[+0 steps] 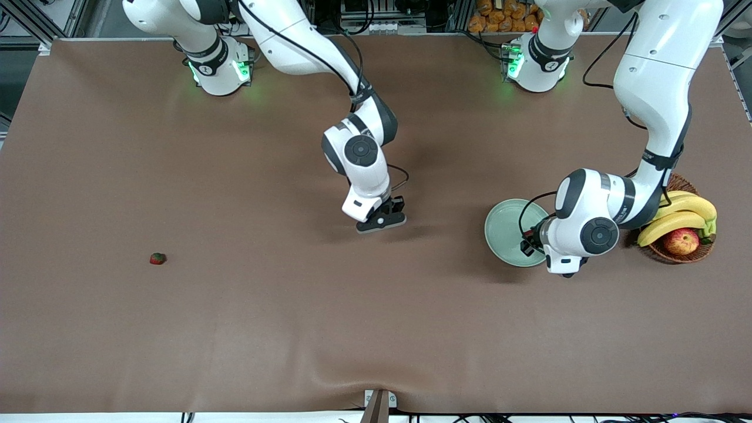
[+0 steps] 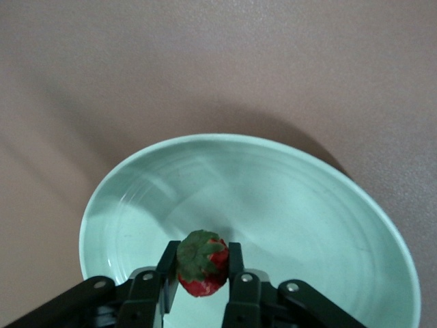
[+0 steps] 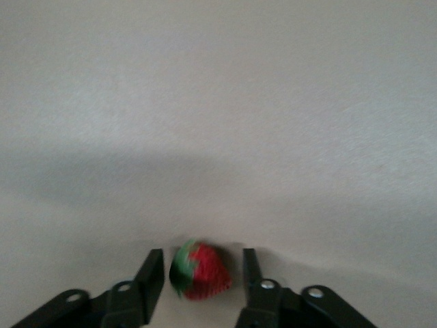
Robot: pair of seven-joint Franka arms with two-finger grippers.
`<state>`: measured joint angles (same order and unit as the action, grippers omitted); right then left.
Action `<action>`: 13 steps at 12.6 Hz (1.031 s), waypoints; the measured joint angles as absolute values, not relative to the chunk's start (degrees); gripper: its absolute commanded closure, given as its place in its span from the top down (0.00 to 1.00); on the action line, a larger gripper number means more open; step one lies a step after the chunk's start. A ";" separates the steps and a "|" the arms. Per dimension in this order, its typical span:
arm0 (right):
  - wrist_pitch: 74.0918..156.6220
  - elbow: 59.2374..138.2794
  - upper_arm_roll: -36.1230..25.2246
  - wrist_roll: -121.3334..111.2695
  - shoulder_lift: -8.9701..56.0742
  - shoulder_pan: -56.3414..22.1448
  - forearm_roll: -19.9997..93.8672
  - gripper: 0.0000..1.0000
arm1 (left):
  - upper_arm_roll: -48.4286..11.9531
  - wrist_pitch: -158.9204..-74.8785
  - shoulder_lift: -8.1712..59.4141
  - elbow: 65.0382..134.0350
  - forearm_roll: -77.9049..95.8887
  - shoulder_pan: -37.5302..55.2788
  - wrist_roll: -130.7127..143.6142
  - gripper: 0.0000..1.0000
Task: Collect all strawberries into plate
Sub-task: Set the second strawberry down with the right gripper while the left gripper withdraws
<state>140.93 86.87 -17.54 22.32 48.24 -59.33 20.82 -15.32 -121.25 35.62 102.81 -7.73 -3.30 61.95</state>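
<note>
Across the brown table [image 1: 247,329] in the front view, the left gripper [image 1: 529,242] hangs over the round, pale mint-green glossy plate [image 1: 504,232], which lies just beside a brown wicker basket [image 1: 702,252] of yellow bananas [image 1: 681,211] and a red-yellow apple [image 1: 681,241] at the left arm's end. The right gripper [image 1: 385,218] is low over the table's middle; its fingers are visible from this angle. One small red strawberry with a green top [image 1: 157,258] lies alone toward the right arm's end, well apart from both grippers.

From the left wrist view, the left gripper [image 2: 202,270] is clamped on a second red strawberry [image 2: 202,265], leafy cap [image 2: 196,254] facing the camera, both pads touching its sides, above the plate [image 2: 287,198].

From the right wrist view, the right gripper [image 3: 202,273] has its fingers [image 3: 153,273] parted, with a gap on either side of a third red strawberry [image 3: 199,270]. The berry is blurred, so it probably rests on the table, though that is not certain.
</note>
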 measured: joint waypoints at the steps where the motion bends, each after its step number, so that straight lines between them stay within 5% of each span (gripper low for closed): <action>1: 140.92 86.76 -17.69 22.32 48.22 -59.02 20.82 1.00 | -15.41 -121.25 35.61 102.78 -7.72 -3.29 61.94 1.00; 5: 134.62 86.54 -21.96 22.36 45.26 -58.28 20.81 1.00 | -16.91 -120.51 34.12 101.69 -7.72 -3.21 61.95 1.00; 8: 121.75 86.80 -31.77 22.15 40.21 -57.17 20.81 1.00 | -19.39 -115.20 30.59 98.63 -7.72 -3.25 61.95 1.00; 13: 115.85 90.05 -45.42 21.78 39.03 -55.82 20.80 1.00 | -24.34 -112.00 30.25 93.86 -7.18 1.14 73.85 1.00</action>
<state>115.85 90.05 -45.42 21.78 39.03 -55.82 20.80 -24.34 -112.00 30.25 93.86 -7.18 1.14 73.85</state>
